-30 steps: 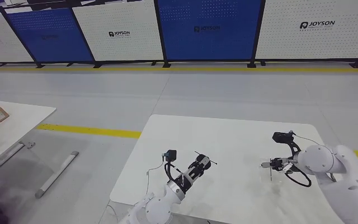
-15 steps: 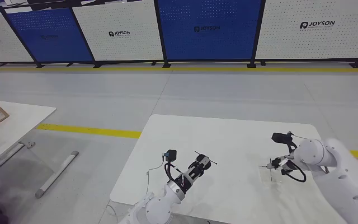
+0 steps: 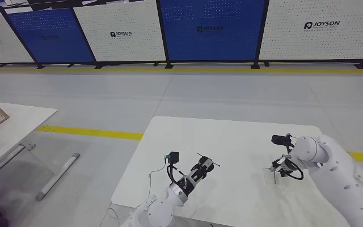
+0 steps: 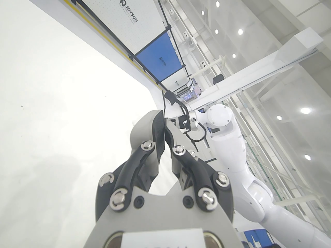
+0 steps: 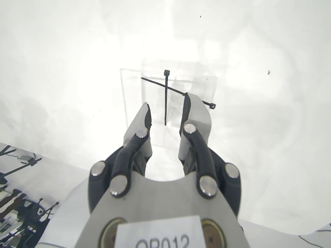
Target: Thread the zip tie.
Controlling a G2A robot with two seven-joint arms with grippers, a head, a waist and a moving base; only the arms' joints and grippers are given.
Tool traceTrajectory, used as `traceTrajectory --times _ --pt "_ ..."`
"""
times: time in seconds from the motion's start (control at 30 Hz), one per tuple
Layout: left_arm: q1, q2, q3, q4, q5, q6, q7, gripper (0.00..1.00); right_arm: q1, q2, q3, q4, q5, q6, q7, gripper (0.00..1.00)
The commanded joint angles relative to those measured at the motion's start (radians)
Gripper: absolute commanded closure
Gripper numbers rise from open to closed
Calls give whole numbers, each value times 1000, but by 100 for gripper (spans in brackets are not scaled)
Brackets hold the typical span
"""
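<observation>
left gripper (image 4: pixel 163 125): jaws closed, pads pressed together at the tips. a thin black zip tie (image 3: pixel 214 163) crosses the fingertips in the top view and appears to be clamped between the pads; the wrist view is too tight to confirm the contact. this gripper sits above the near-left part of the white table (image 3: pixel 227 136), well apart from the other arm.

right gripper (image 5: pixel 166 101): jaws partly open, holding nothing. it is positioned over a clear box (image 5: pixel 129 99) that stands on the near-right part of the table.

two more black zip ties lie crossed on top of the clear box. the first loose zip tie (image 5: pixel 166 109) runs lengthwise between the open fingers, its head at the end farther from the gripper. the second loose zip tie (image 5: pixel 155 83) lies diagonally across the first; its head projects past the box edge, just beside one finger. that finger's tip overlaps the second tie.
</observation>
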Motion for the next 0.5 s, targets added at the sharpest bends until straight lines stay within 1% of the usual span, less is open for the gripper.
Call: traceTrajectory --times 0.0,0.2,0.4,0.47 --pt "0 0 0 0 0 0 0 100 7 -6 -8 21 4 -6 -2 71" --pt "0 0 0 0 0 0 0 100 26 -22 -26 66 9 -21 -4 73" --pt "0 0 0 0 0 0 0 100 33 -31 -38 73 -3 -20 4 73" --pt "0 0 0 0 0 0 0 100 35 -34 -41 78 -5 -21 8 75"
